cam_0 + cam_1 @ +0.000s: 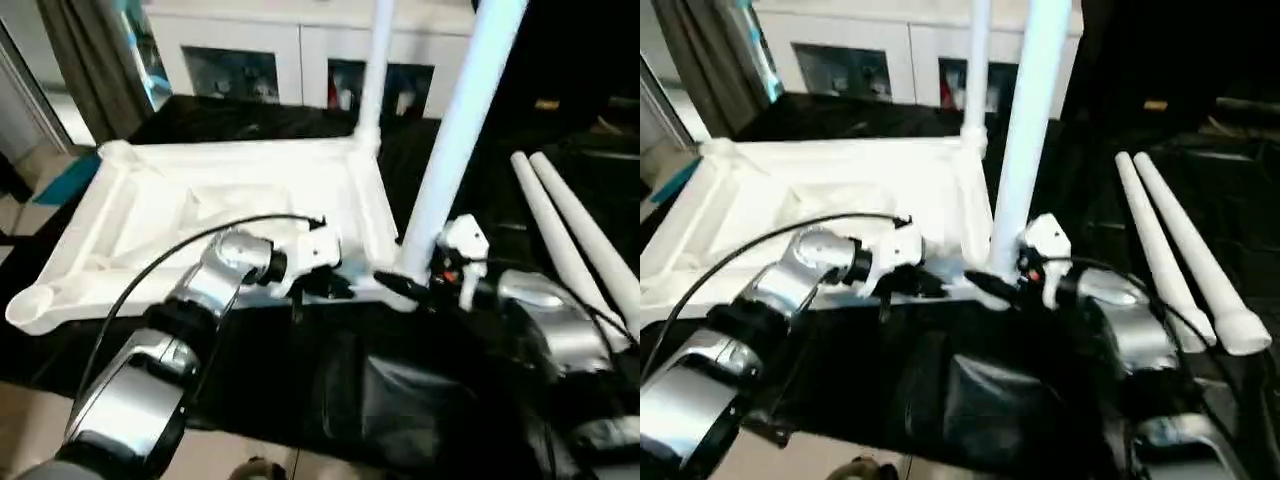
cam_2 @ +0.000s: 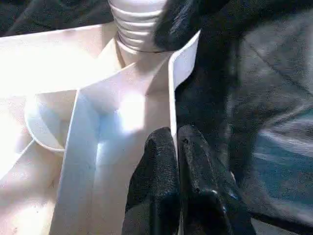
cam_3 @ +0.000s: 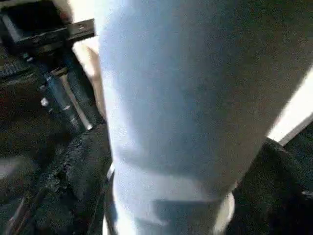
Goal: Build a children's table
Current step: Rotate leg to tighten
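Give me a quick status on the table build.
Left end effector shut on tabletop rim. Right end effector at near standing leg. Far leg upright, two spare legs lying right. Nothing in the way.

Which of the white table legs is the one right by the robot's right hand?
The near upright leg, standing in the tabletop's front corner, right beside the right gripper. Another leg stands at the far corner, and two loose legs lie flat off to the side.
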Controlling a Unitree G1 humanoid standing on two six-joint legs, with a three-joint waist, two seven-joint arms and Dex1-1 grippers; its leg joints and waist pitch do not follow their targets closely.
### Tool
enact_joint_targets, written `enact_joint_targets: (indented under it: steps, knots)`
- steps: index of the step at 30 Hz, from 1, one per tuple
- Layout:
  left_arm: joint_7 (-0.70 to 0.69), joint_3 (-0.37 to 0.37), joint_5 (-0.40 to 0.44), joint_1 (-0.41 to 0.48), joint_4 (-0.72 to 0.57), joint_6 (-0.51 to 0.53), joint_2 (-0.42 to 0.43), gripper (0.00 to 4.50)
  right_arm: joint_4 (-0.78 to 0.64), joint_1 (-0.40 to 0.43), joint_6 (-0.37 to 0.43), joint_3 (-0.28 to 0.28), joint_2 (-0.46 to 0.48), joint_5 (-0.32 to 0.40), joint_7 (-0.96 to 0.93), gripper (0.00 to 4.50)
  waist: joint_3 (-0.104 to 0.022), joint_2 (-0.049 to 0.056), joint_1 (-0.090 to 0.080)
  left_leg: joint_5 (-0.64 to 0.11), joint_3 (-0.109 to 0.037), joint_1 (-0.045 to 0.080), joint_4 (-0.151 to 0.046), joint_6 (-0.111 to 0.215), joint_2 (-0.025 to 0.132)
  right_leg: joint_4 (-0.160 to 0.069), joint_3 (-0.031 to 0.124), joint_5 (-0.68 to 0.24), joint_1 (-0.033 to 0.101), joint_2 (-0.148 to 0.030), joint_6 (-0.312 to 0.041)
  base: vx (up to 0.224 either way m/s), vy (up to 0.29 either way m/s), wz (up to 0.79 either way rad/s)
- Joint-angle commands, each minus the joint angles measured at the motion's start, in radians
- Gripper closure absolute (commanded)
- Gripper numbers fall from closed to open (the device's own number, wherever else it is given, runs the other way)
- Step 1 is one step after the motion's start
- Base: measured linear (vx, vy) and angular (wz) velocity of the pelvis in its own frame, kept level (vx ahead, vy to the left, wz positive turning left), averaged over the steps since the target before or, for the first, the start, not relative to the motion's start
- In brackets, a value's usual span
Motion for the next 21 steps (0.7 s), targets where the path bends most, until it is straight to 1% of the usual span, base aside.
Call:
enact_joint_targets:
  steps: [1,3,5,7,8,9,11,14,15,17,19,20,21]
  knots:
    - [-0.014,0.01,-0.039,-0.013,-0.056,-0.033,0.003,4.5,-0.044,0.011,0.022,0.009,-0.017,0.015,0.024,0.6,-0.071,-0.016,-0.005,-0.269,-0.026,0.042,-0.083,0.07,0.061,-0.068,0.036,-0.253,0.058,-0.059,-0.184,0.0,0.0,0.0]
    - [-0.02,0.013,-0.044,-0.008,-0.057,-0.038,0.005,4.5,-0.07,0.024,0.035,0.01,-0.026,0.016,0.035,0.6,-0.072,-0.016,-0.005,-0.264,-0.026,0.042,-0.082,0.073,0.061,-0.07,0.037,-0.25,0.056,-0.059,-0.18,0.0,0.0,0.0]
    - [-0.027,0.022,-0.051,-0.006,-0.052,-0.043,0.003,4.5,-0.089,0.035,0.049,0.01,-0.034,0.015,0.04,0.6,-0.075,-0.018,-0.006,-0.237,-0.026,0.037,-0.078,0.084,0.059,-0.066,0.036,-0.221,0.059,-0.059,-0.187,0.0,0.0,0.0]
    - [-0.026,0.03,-0.053,-0.005,-0.038,-0.057,-0.001,4.5,-0.093,0.043,0.05,0.014,-0.039,0.011,0.038,0.6,-0.076,-0.018,-0.008,-0.226,-0.026,0.036,-0.076,0.09,0.059,-0.063,0.035,-0.208,0.059,-0.059,-0.194,0.0,0.0,0.0]
    - [-0.025,0.034,-0.053,-0.005,-0.03,-0.059,-0.003,4.5,-0.095,0.046,0.051,0.016,-0.038,0.009,0.034,0.6,-0.08,-0.017,-0.008,-0.2,-0.024,0.036,-0.072,0.1,0.057,-0.059,0.035,-0.17,0.059,-0.058,-0.206,0.0,0.0,0.0]
    - [-0.023,0.035,-0.052,-0.006,-0.026,-0.061,-0.003,4.5,-0.097,0.048,0.052,0.015,-0.037,0.008,0.032,0.6,-0.08,-0.017,-0.008,-0.19,-0.024,0.034,-0.07,0.104,0.057,-0.057,0.035,-0.156,0.06,-0.058,-0.211,0.0,0.0,0.0]
    - [-0.022,0.036,-0.052,-0.006,-0.02,-0.063,-0.003,4.5,-0.103,0.052,0.057,0.014,-0.035,0.005,0.029,0.6,-0.083,-0.017,-0.006,-0.153,-0.024,0.032,-0.066,0.124,0.056,-0.05,0.033,-0.101,0.063,-0.057,-0.222,0.0,0.0,0.0]
    - [-0.016,0.037,-0.05,-0.007,-0.009,-0.071,-0.002,4.5,-0.105,0.056,0.057,0.014,-0.033,0.0,0.025,0.6,-0.083,-0.015,-0.006,-0.146,-0.023,0.032,-0.064,0.136,0.057,-0.048,0.031,-0.084,0.061,-0.055,-0.234,0.0,0.0,0.0]
    - [-0.013,0.034,-0.044,-0.007,-0.004,-0.078,0.001,4.5,-0.106,0.056,0.056,0.014,-0.033,-0.005,0.02,0.6,-0.083,-0.016,-0.006,-0.152,-0.023,0.033,-0.064,0.135,0.056,-0.05,0.031,-0.092,0.061,-0.056,-0.233,0.0,0.0,0.0]
    - [-0.014,0.027,-0.035,-0.005,0.003,-0.083,0.007,4.5,-0.106,0.056,0.056,0.013,-0.032,-0.008,0.016,0.6,-0.08,-0.015,-0.006,-0.18,-0.023,0.033,-0.066,0.122,0.056,-0.055,0.031,-0.139,0.062,-0.057,-0.223,0.0,0.0,0.0]
    - [-0.011,0.026,-0.031,-0.005,0.008,-0.086,0.009,4.5,-0.106,0.055,0.055,0.013,-0.03,-0.009,0.012,0.6,-0.08,-0.015,-0.007,-0.189,-0.024,0.034,-0.067,0.115,0.056,-0.057,0.031,-0.157,0.062,-0.057,-0.219,0.0,0.0,0.0]
    - [-0.008,0.025,-0.029,-0.005,0.012,-0.09,0.01,4.5,-0.105,0.055,0.054,0.013,-0.029,-0.01,0.01,0.6,-0.08,-0.015,-0.007,-0.199,-0.024,0.035,-0.068,0.106,0.056,-0.058,0.032,-0.174,0.062,-0.057,-0.214,0.0,0.0,0.0]
    - [-0.004,0.024,-0.025,-0.005,0.015,-0.093,0.011,4.5,-0.104,0.056,0.052,0.014,-0.028,-0.011,0.009,0.6,-0.08,-0.016,-0.008,-0.198,-0.024,0.035,-0.068,0.105,0.057,-0.058,0.032,-0.173,0.062,-0.057,-0.213,0.0,0.0,0.0]
